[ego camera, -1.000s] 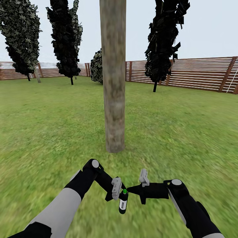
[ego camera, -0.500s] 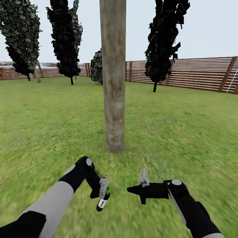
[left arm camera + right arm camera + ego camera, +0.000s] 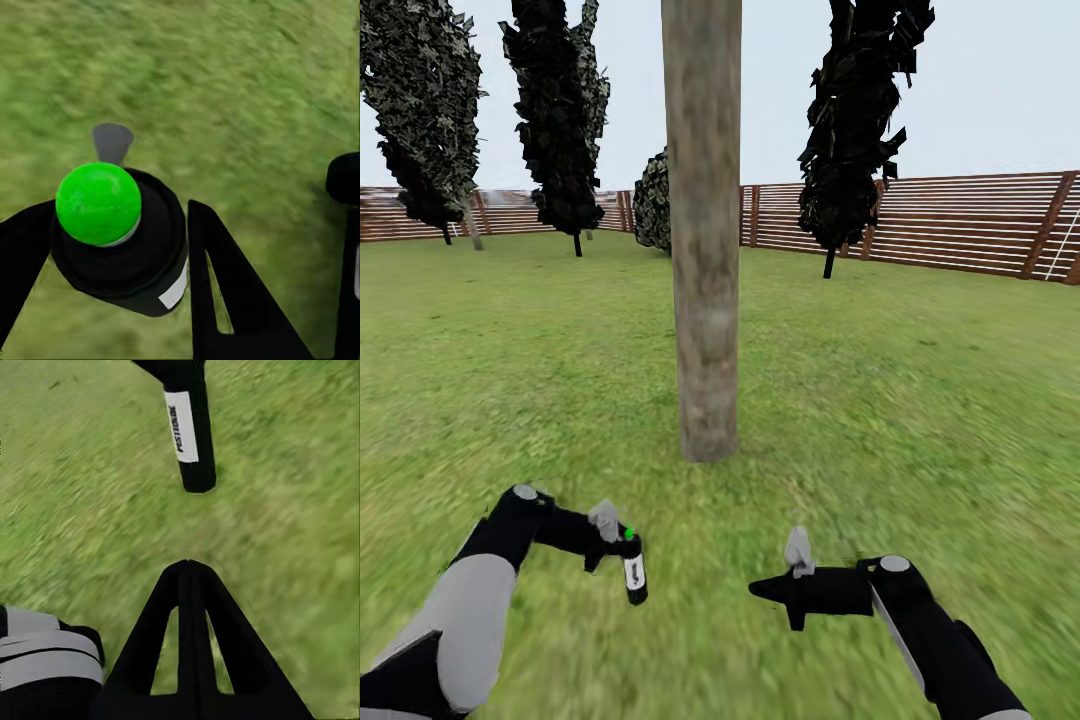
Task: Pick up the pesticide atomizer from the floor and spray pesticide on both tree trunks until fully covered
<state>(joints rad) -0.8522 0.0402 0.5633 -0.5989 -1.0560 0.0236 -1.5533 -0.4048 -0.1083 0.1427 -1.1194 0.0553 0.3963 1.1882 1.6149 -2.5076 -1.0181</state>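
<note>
I have the pesticide atomizer point(image 3: 634, 572) grasped in the left gripper point(image 3: 616, 540), low and to the left over the grass lawn point(image 3: 920, 400), nearer to me than the tree trunk point(image 3: 705, 300) and a little to its left. The bottle is black with a white label, hangs roughly upright with its base down, and clears the ground. From the left wrist camera I look straight down on it: the black body point(image 3: 120, 255) sits between the two dark fingers point(image 3: 225, 292), which are clenched against its sides, and the round button on top shows bright green point(image 3: 98, 203). My right gripper point(image 3: 772, 590) is held out near the middle, pointing left toward the atomizer but well apart from it; in the right wrist view its fingers point(image 3: 187, 645) meet in a closed point with nothing between them, and the bottle point(image 3: 187, 427) hangs beyond their tip with its label lettered down the side, and I can read it as "PESTICIDE" despite the blur. The trunk stands straight ahead, grey-brown and mottled, rising out of the top of the head view. Beyond it, dark narrow trees point(image 3: 860, 120) stand in front of the brown slatted fence point(image 3: 960, 225) at the far edge of the garden.
</note>
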